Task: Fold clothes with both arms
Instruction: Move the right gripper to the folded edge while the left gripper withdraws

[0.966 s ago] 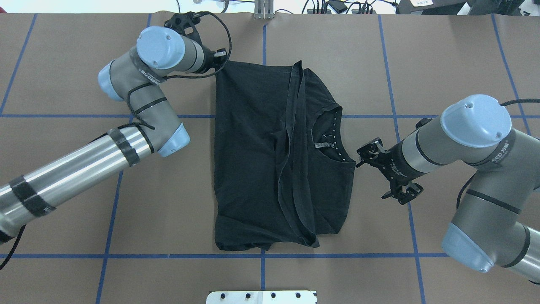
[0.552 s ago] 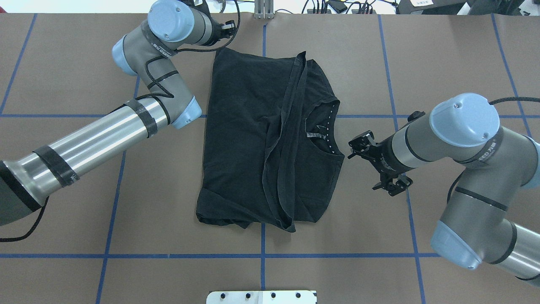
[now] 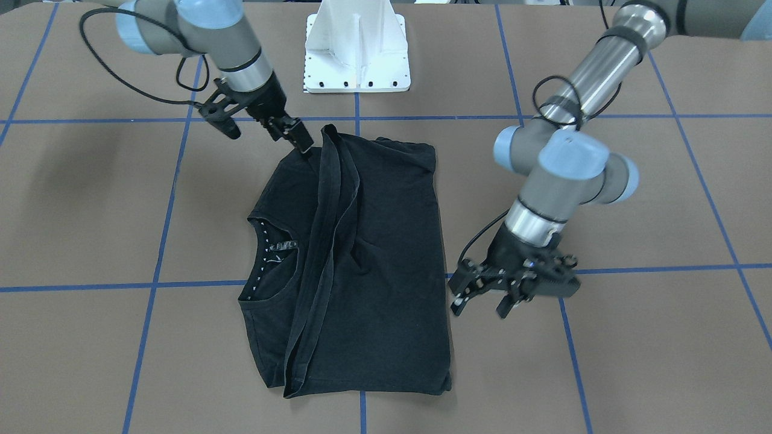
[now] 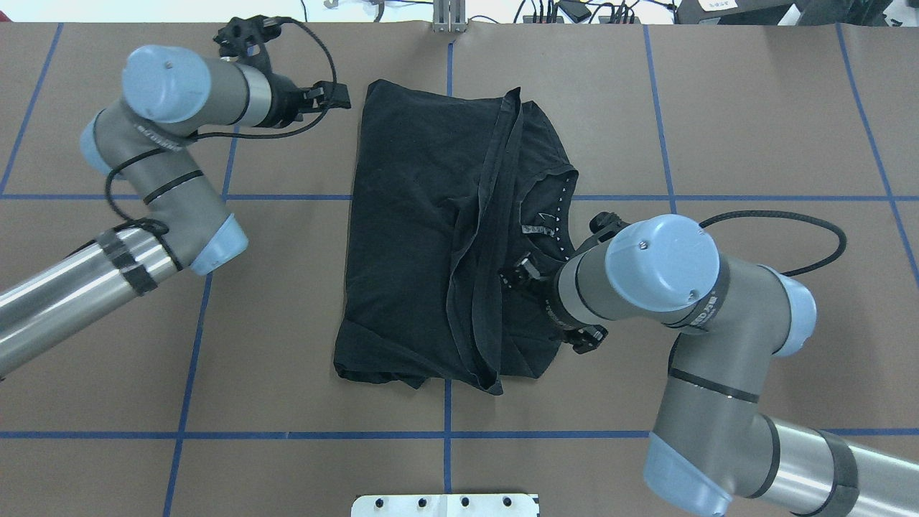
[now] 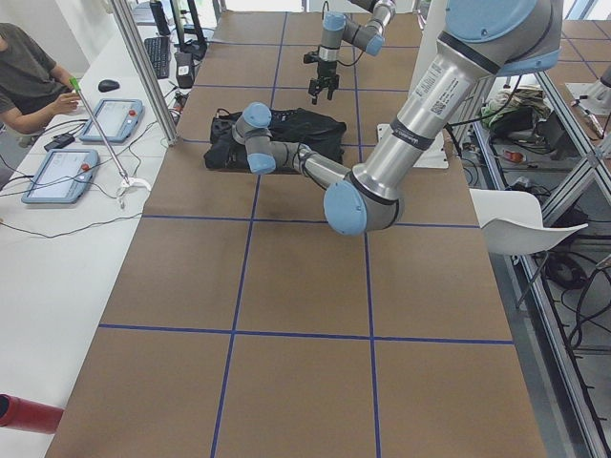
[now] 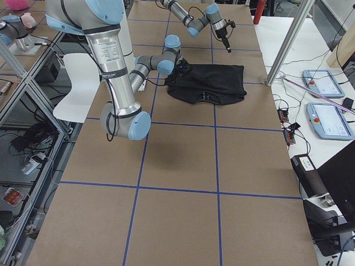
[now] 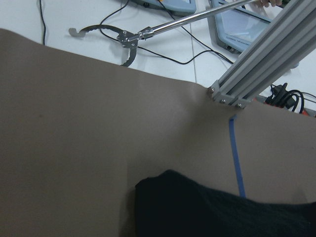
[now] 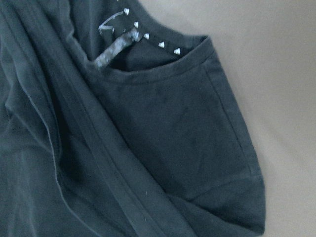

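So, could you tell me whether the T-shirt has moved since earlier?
Yes. The T-shirt has slid away from the robot: its near hem no longer almost touches the near blue tape line.

Black tee (image 4: 416, 215) w/ white-dotted neckband (image 4: 567, 215), brown table (image 4: 754, 108)

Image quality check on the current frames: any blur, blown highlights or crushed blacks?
Right wrist view: soft, and the neck label on the black T-shirt is smeared. Left wrist view: the shirt's corner is featureless black. Overhead view: the strip past the table is blown out white, but the folds are readable. Side views: the shirt is tiny, with no detail.
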You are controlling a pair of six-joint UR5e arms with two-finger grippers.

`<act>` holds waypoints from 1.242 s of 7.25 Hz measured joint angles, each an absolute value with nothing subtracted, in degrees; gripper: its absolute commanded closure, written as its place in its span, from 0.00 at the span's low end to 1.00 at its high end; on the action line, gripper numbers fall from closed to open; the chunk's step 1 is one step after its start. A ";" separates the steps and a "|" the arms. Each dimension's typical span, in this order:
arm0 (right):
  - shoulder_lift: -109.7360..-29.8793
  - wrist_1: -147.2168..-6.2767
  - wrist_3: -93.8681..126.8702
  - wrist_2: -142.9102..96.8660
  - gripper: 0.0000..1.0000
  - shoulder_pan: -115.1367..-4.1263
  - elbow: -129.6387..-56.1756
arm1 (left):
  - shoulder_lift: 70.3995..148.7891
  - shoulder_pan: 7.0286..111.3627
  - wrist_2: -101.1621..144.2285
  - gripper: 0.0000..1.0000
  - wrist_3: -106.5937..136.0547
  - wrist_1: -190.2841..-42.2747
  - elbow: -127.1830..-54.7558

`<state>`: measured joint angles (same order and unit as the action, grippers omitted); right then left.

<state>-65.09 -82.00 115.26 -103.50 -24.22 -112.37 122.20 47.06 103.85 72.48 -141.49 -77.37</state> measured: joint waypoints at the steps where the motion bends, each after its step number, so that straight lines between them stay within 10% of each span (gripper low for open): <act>1: -62.72 -86.45 106.71 -102.51 0.21 -21.63 -112.37 | 115.65 47.09 104.91 0.01 72.32 -141.49 -83.98; 9: -50.96 -103.00 57.04 -97.65 0.27 -16.90 -101.73 | 105.46 46.55 106.09 0.01 75.75 -141.56 -94.07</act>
<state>-50.96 -103.00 57.04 -97.65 -16.90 -101.73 105.46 46.55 106.09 75.75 -141.56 -94.07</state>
